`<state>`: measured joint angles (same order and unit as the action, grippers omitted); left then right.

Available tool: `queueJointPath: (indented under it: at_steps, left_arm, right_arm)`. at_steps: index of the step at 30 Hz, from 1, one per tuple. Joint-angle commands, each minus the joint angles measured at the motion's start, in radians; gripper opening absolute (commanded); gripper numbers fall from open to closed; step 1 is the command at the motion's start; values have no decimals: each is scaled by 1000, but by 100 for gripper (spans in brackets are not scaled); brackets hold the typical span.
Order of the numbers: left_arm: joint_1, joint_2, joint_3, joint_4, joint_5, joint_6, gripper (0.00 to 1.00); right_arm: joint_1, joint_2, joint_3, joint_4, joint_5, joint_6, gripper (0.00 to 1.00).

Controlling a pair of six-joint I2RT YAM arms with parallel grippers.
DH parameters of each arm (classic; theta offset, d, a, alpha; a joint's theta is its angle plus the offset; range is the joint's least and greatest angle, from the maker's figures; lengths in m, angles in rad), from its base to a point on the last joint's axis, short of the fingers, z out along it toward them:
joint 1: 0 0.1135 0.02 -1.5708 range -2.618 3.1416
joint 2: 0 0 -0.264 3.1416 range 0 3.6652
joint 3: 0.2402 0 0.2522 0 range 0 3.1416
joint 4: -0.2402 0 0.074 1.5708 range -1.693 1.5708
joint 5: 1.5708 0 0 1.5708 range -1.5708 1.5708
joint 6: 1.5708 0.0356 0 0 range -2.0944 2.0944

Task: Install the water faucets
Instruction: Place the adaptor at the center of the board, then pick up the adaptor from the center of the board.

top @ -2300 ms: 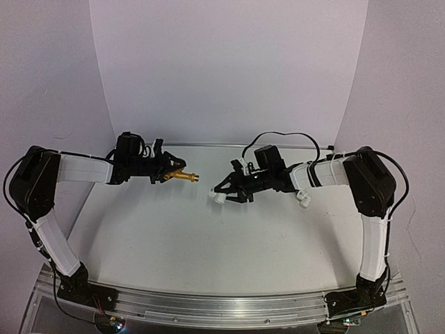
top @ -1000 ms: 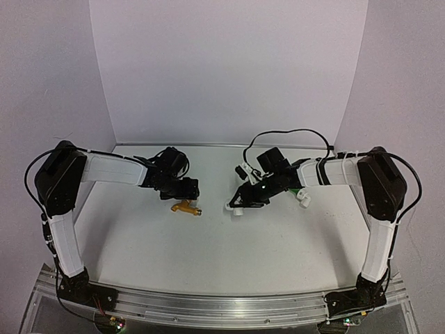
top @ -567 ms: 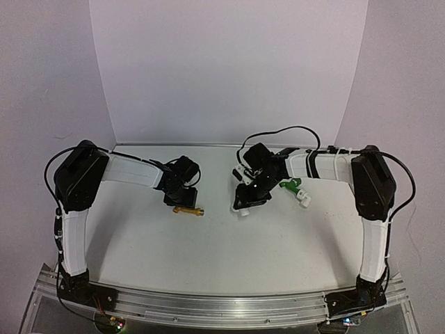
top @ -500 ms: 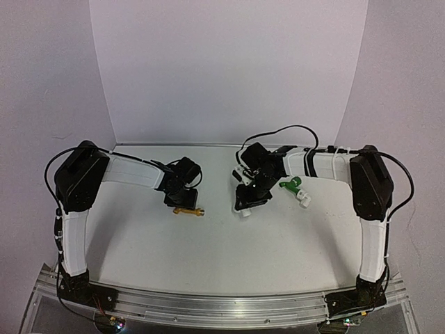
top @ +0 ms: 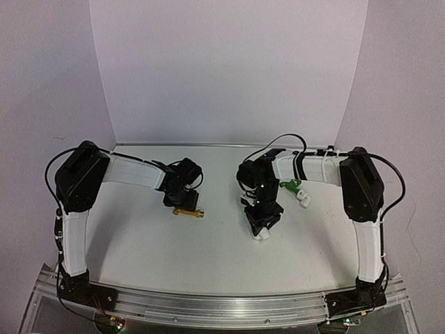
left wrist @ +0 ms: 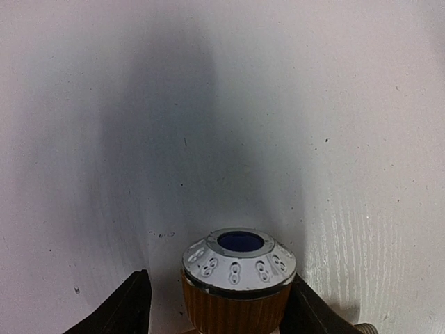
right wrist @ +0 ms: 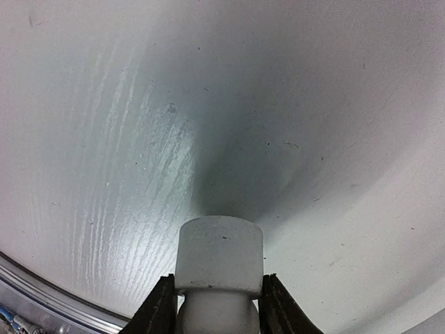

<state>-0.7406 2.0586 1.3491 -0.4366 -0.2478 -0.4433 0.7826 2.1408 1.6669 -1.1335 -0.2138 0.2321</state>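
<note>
Ok, orange-yellow faucet (top: 186, 211) was seen lying flat on the white table (top: 174, 257), left of centre. Its long axis ran roughly left-right in the top view, with the brass-coloured threaded end (top: 201, 214) pointed right, towards the other arm. In the left wrist view the knob was turned away from the wrist, topped by a grey-white cap (left wrist: 238, 259) with a blue centre.

Left gripper (top: 182, 200) was lowered over it, jaws spread and straddling the knob. One finger (left wrist: 300, 313) was touching the ribbed side and a gap was left at the other. Not pinched.

Green faucet (top: 291, 186) was lying right of centre, just beside the right forearm, axis diagonal from far-left to near-right. A small white fitting (top: 304, 200) was touching its near-right end. Whether the two were joined could not be told.

Marks were embossed round the cap rim, too small to be read.

Right gripper (top: 263, 224) was pointed down near table centre, jaws pressed onto a white pipe fitting (right wrist: 219, 254), wider collar end held away from the fingers. Whether that end was on the table or just above it could not be told.

The orange-yellow faucet was set apart from that fitting, with bare table between. A black cable (top: 285, 139) was looped above the right arm. An aluminium rail (top: 222, 306) was run along the near edge.
</note>
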Motion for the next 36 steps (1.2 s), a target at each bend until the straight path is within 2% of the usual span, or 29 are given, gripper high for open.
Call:
queueJointPath:
  at_steps: [1, 4, 9, 10, 12, 17, 21, 25, 36]
  left_arm:
    - [1, 19, 11, -43, -15, 20, 65]
    - [1, 12, 1, -43, -12, 15, 68]
    - [1, 8, 3, -44, -6, 13, 75]
    - [1, 6, 4, -43, -2, 11, 77]
    - [0, 6, 8, -44, 5, 9, 79]
    - [3, 9, 16, -43, 19, 7, 79]
    - [3, 13, 17, -42, 27, 3, 72]
    - [3, 15, 18, -42, 34, 2, 69]
    - [3, 23, 19, -42, 45, 0, 73]
  right_arm:
    - [3, 61, 13, -51, 25, -7, 23]
    - [4, 66, -3, -32, 76, 7, 37]
    - [20, 27, -44, 38, 138, 59, 71]
    - [26, 11, -57, 50, 147, 70, 76]
    - [36, -24, -92, 83, 146, 91, 80]
    - [48, -121, -203, 215, 161, 172, 78]
    - [59, -176, -273, 302, 170, 198, 72]
    - [67, -216, -285, 338, 190, 200, 64]
    - [68, -225, -328, 345, 189, 212, 63]
